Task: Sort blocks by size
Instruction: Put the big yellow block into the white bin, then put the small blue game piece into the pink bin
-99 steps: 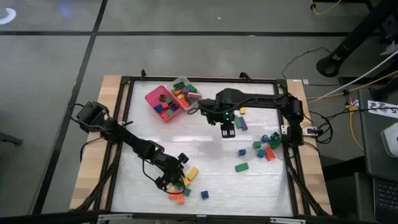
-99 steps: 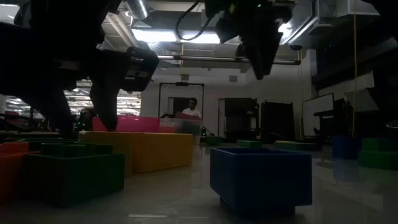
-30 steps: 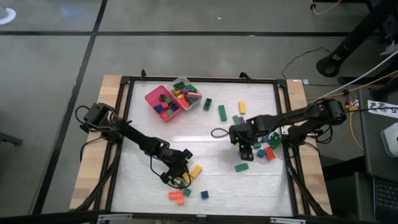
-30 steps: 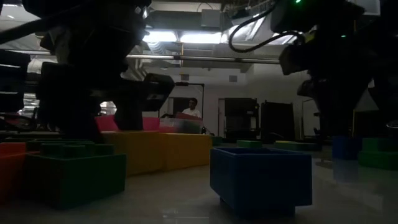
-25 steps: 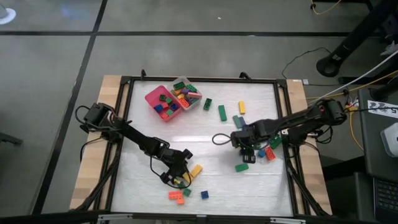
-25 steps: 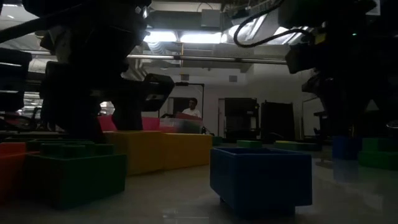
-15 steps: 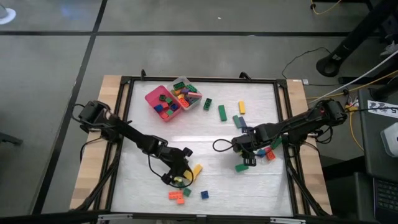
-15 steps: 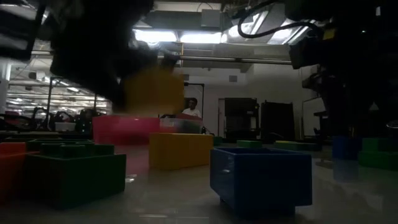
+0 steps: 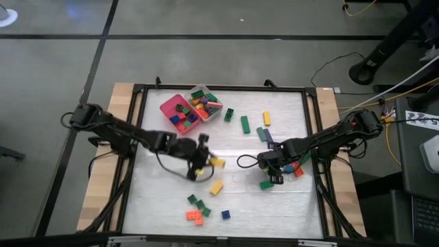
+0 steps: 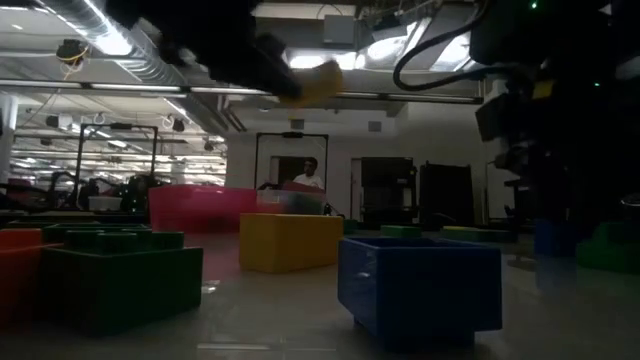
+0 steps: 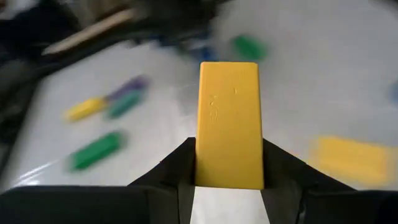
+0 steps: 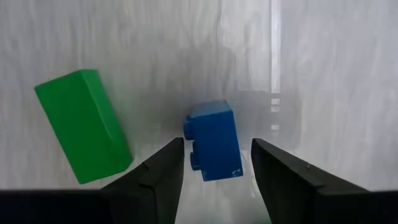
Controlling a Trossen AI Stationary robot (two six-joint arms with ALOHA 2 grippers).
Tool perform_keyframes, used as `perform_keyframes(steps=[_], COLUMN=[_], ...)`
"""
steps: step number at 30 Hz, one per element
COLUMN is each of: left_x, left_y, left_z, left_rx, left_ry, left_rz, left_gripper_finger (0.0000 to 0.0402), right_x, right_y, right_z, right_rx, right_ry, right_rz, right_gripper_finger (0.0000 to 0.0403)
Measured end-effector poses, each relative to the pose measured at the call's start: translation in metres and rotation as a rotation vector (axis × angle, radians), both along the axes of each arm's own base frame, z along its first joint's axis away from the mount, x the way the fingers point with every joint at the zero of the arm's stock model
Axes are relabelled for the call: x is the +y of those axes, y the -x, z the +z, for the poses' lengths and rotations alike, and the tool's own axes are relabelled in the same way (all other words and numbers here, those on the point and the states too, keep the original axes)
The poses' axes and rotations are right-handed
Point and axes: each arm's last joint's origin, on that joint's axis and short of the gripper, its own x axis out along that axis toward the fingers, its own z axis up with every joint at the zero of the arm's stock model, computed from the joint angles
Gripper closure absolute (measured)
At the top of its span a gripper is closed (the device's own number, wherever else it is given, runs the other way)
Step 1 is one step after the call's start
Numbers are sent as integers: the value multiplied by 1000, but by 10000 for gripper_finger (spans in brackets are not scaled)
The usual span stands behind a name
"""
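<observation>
Left pincer [image 9: 204,159] hangs above the middle of the white surface [image 9: 233,206], its fingers [image 11: 174,171] clenched on a long yellow block [image 11: 229,123] that sticks straight out between them; in the low view that block [image 10: 318,82] shows lifted well above the surface. Right pincer [image 9: 269,169] is down at the right half of the surface, and its wrist view shows the fingers [image 12: 155,177] spread apart with a small blue block [image 12: 213,139] lying between their tips, not gripped, and a longer green block [image 12: 83,124] lying on the surface just beside it. At the far edge of the surface sits a pink tray [image 9: 180,112] holding mixed short blocks, and touching it on its right is a clear tray [image 9: 206,101] with more blocks in several colours. Loose blocks lie scattered over the surface: a green bar [image 9: 245,124] and a yellow bar [image 9: 266,118] near the far side, another yellow block [image 9: 217,187] near the middle, an orange block [image 9: 195,216], small green ones [image 9: 198,204] and a small blue one [image 9: 225,215] toward the near edge, and a cluster of red, blue and green blocks [image 9: 295,168] by the right pincer. In the low view a person [image 10: 306,172] shows far off in the room behind.
</observation>
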Motion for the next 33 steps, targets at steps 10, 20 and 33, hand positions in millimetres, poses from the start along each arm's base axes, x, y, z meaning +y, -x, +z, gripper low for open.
perform_keyframes(steps=[10,20,33], left_x=[120,180,199], left_y=[8,41,49], left_z=[1,-15,-18], left_rx=[2,147,139], left_ry=[-36,36,68], left_rz=[483,748,838], left_gripper_finger=[273,271,190], right_x=[1,2,2], right_y=[-4,-7,-8], right_z=[0,1,1], right_rx=[-50,-83,-93], right_ry=[-12,-20,-20], right_rz=[0,-1,-1], right_gripper_finger=[214,214,214])
